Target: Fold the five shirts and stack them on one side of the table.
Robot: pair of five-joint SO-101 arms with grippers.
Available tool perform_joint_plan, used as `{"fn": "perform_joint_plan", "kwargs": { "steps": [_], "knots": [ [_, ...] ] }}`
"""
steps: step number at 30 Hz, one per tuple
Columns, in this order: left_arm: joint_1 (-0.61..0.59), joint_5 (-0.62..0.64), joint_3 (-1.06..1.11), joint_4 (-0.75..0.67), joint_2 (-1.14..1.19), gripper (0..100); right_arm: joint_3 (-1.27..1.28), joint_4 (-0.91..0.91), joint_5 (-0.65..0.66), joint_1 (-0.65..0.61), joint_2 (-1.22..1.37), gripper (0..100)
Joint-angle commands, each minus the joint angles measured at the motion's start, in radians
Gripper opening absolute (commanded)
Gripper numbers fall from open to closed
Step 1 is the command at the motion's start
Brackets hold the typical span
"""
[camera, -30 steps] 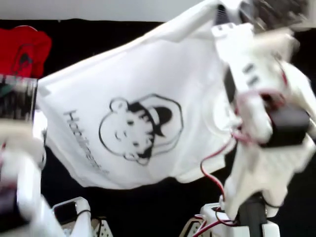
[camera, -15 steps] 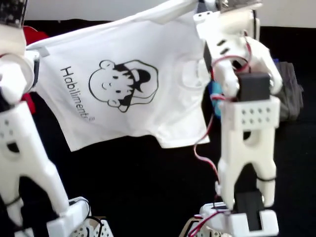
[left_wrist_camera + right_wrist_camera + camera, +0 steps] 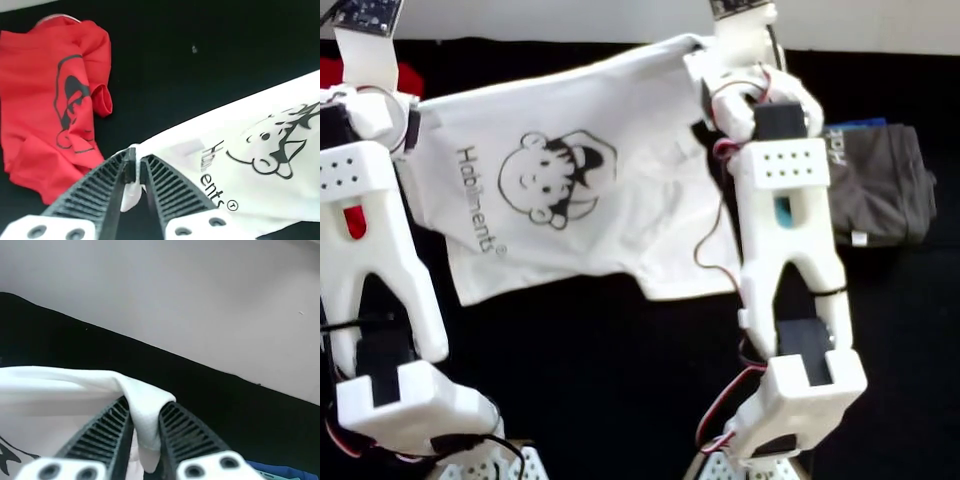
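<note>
A white shirt (image 3: 570, 200) with a black cartoon face print hangs stretched between the two arms above the black table. My left gripper (image 3: 134, 172) is shut on one corner of the white shirt (image 3: 260, 150), at the left in the high view. My right gripper (image 3: 145, 432) is shut on a fold of the white shirt (image 3: 65, 390) at the far edge of the table. A crumpled red shirt (image 3: 55, 100) lies on the table at the far left, its edge (image 3: 335, 72) peeking out behind the left arm.
A folded grey shirt (image 3: 878, 182) lies on a blue one (image 3: 860, 125) at the right side of the table. The arm bases (image 3: 760, 440) stand at the near edge. A pale wall (image 3: 175, 295) runs behind the table's far edge.
Both arms have swung back from close to the camera and carried the white shirt lower and farther away; it now hangs spread out closer to the table, with the grey stack uncovered at right.
</note>
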Motion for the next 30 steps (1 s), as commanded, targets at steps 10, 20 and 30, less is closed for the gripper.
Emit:
{"fn": "perform_joint_plan", "kwargs": {
  "steps": [10, 20, 30],
  "knots": [
    [0.108, 0.009, -0.001, 0.107, 0.087, 1, -0.004, 0.200, -0.008, -0.016, -0.002, 0.5],
    [0.125, 0.009, -0.001, 0.123, 0.160, 1, 0.170, 0.274, -0.003, -0.016, -0.002, 0.5],
    [0.124, 0.009, -0.002, 0.201, 0.265, 1, 0.371, 0.137, -0.006, -0.016, -0.004, 0.5]
  ]
}}
